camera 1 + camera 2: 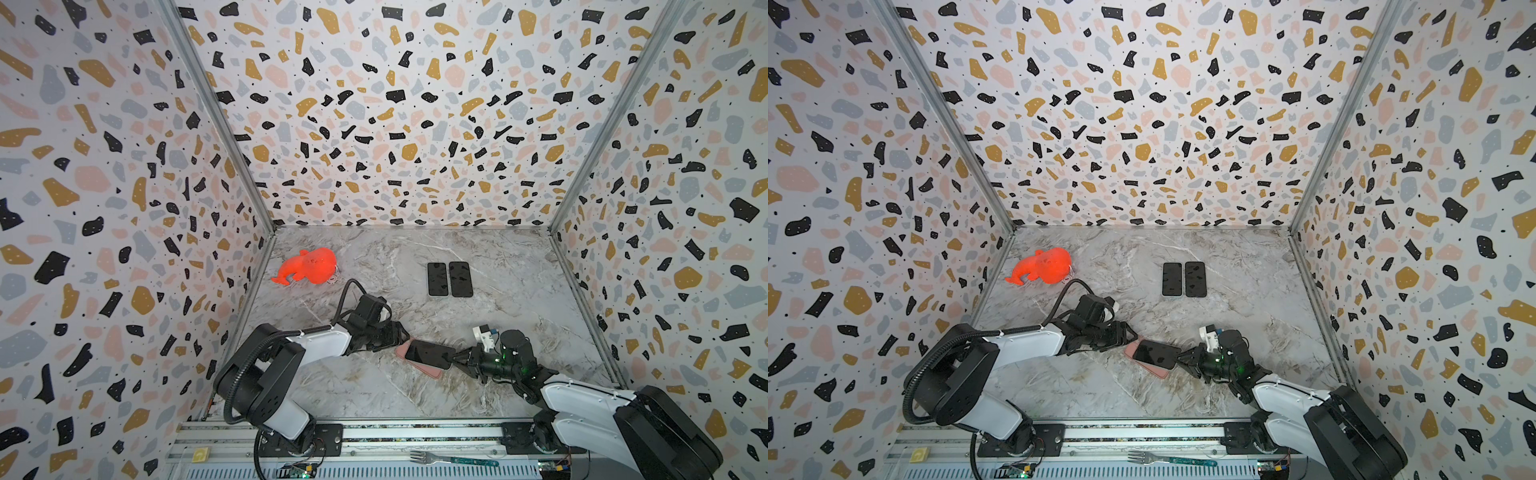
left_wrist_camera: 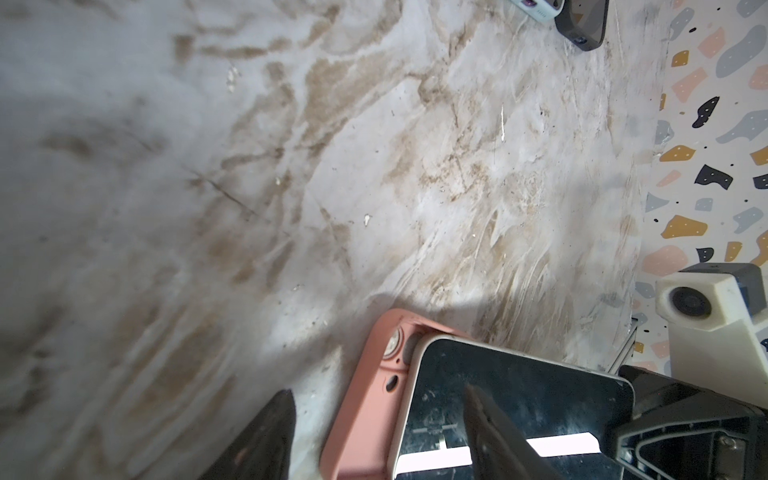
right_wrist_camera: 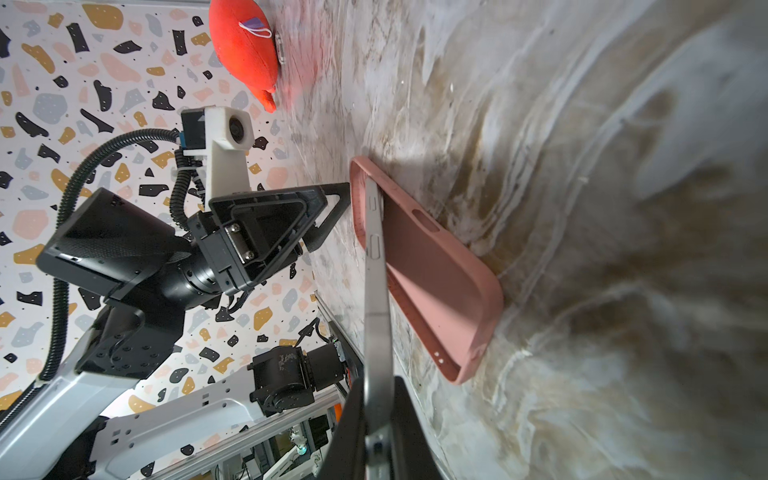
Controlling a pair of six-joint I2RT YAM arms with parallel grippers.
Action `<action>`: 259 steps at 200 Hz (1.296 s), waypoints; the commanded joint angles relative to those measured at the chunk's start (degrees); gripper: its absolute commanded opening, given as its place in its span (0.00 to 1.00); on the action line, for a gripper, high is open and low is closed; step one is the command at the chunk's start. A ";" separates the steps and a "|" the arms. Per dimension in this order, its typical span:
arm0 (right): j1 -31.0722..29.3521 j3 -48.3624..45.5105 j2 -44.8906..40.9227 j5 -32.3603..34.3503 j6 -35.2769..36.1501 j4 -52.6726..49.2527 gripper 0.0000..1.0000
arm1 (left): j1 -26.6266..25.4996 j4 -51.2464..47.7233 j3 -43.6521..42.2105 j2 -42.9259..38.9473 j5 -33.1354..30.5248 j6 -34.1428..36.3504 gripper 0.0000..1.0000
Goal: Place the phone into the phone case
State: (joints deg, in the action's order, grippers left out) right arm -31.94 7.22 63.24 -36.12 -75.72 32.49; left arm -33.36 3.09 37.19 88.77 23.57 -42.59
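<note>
A pink phone case [image 1: 432, 372] [image 1: 1158, 372] lies open side up on the marble table near the front centre. Over it slants the phone [image 1: 430, 354] [image 1: 1154, 353], dark screen up; its left end dips into the case and its right end is raised. My right gripper [image 1: 457, 356] [image 3: 376, 382] is shut on the raised end, and the right wrist view shows the phone [image 3: 376, 270] edge-on above the case [image 3: 432, 266]. My left gripper [image 1: 405, 336] [image 2: 378, 390] is open at the case's far end. One finger hangs over the screen [image 2: 519, 399], the other outside the case wall [image 2: 365, 407].
Two more dark phones [image 1: 437, 279] [image 1: 460, 279] lie side by side at the back centre. A red plush toy [image 1: 307, 266] sits at the back left by the wall. A fork [image 1: 453, 459] rests on the front rail. Patterned walls close in three sides.
</note>
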 commanded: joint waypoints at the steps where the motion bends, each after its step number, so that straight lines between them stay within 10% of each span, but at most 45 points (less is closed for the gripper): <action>1: -0.13 2.85 0.56 2.49 4.53 -5.16 0.00 | 0.31 0.73 0.34 0.86 1.02 0.62 0.65; 259: -3.91 3.50 11.65 7.25 0.82 0.86 0.00 | -2.64 4.11 -1.03 0.79 1.03 -3.63 0.52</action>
State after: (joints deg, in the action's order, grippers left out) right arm -35.40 10.46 73.25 -32.25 -74.22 37.89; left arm -35.35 5.28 37.12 90.13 24.14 -45.28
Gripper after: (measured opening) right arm 0.111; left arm 0.519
